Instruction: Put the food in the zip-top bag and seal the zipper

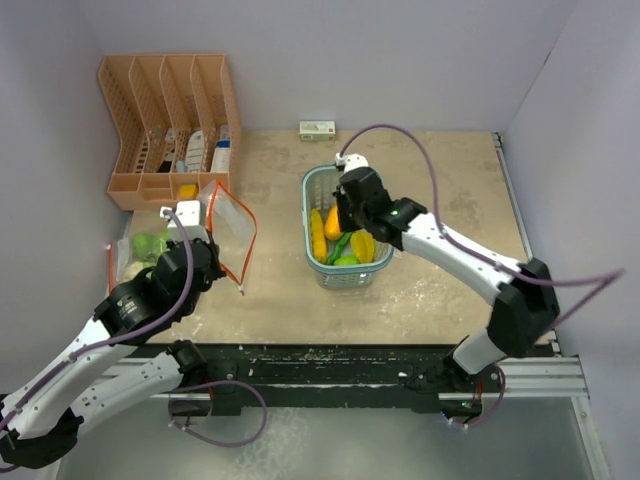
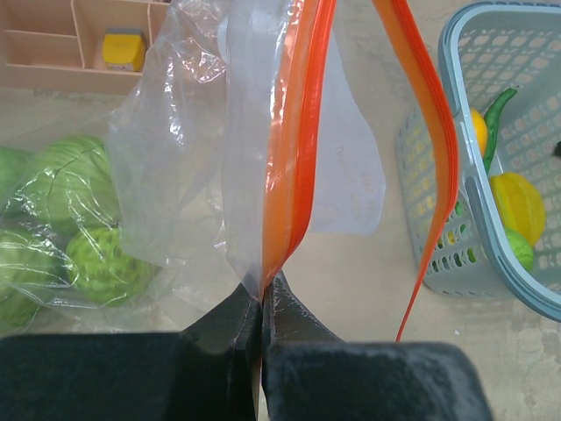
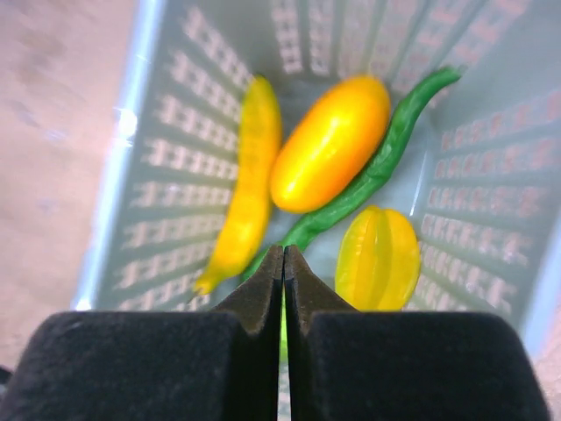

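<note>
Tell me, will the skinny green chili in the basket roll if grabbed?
Probably it won't roll far: the green chili is long, thin and curved. It looks smooth and shiny, so it may slip in a pinch. It lies between the orange fruit and the yellow star fruit, so lifting it might nudge them.

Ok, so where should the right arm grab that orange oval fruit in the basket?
Probably across its narrow middle, straight down from above. The orange oval fruit lies inside the basket, whose walls block a side approach. Set the jaws across its short axis: one jaw between it and the long yellow fruit, the other on the side where the green chili lies against it.
</note>
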Action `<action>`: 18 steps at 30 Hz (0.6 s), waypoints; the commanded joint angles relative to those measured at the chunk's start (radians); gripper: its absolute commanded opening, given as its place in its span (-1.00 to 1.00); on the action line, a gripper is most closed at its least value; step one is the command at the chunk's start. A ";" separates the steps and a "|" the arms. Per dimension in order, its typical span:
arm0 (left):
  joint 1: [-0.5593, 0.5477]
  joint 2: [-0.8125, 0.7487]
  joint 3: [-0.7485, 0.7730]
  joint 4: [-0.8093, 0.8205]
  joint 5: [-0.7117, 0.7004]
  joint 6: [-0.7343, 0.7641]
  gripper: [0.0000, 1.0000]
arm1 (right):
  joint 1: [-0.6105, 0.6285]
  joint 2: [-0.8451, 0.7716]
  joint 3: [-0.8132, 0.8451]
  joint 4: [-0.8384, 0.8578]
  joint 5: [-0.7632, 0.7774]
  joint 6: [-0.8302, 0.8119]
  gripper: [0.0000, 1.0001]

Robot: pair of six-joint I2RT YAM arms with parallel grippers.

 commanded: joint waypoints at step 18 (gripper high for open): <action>0.003 0.025 0.058 0.033 0.027 0.032 -1.00 | -0.122 0.261 0.199 0.050 -0.066 -0.070 0.60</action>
